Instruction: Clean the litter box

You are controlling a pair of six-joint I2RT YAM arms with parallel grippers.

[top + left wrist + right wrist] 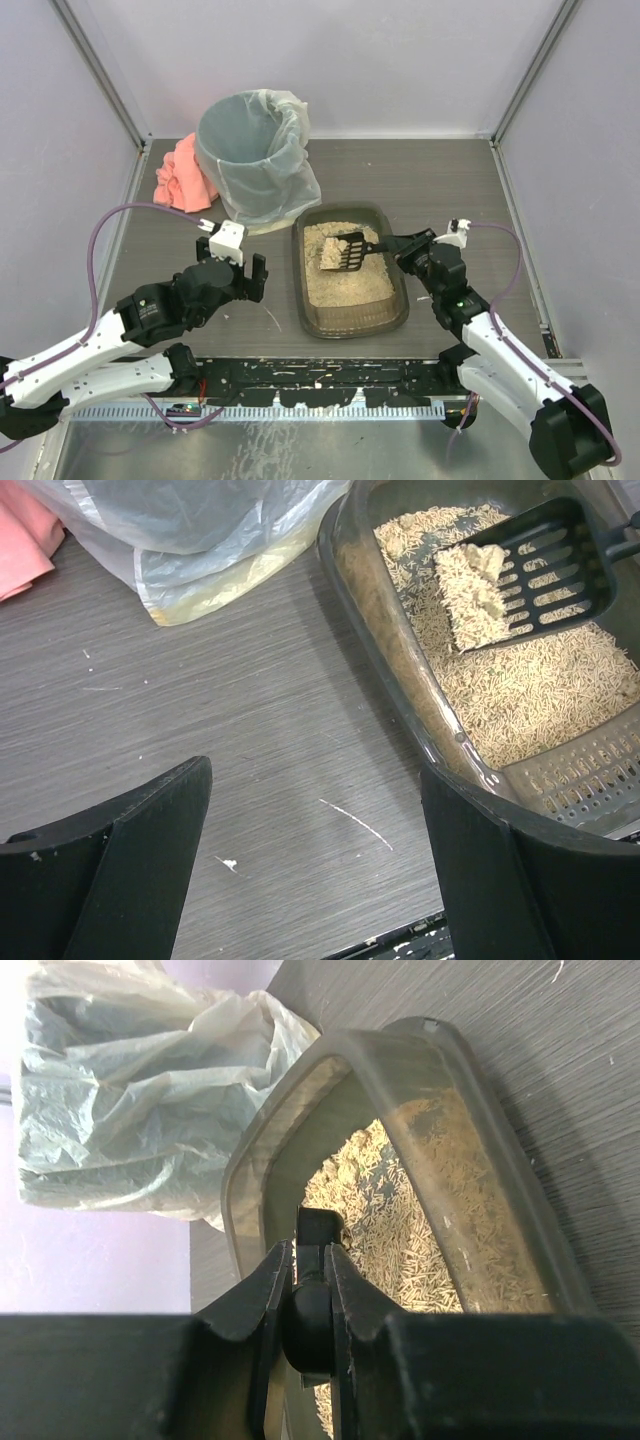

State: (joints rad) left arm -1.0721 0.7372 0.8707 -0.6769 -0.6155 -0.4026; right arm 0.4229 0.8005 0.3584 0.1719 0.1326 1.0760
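While the left end effector [243, 282] hung open, the right end effector [308, 1265] gripped the slotted scoop [540, 570], holding a clump [478, 575] over the litter box [352, 326], apparently for sifting.

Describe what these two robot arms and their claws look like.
Both the left arm and right arm are slim white shells joined by rounded black joints. A thin purple cable loops along each to a small white block at the wrist. The left gripper and right gripper each have two flat, matte black, wedge-shaped fingers. A tiny green light glows on the right arm.
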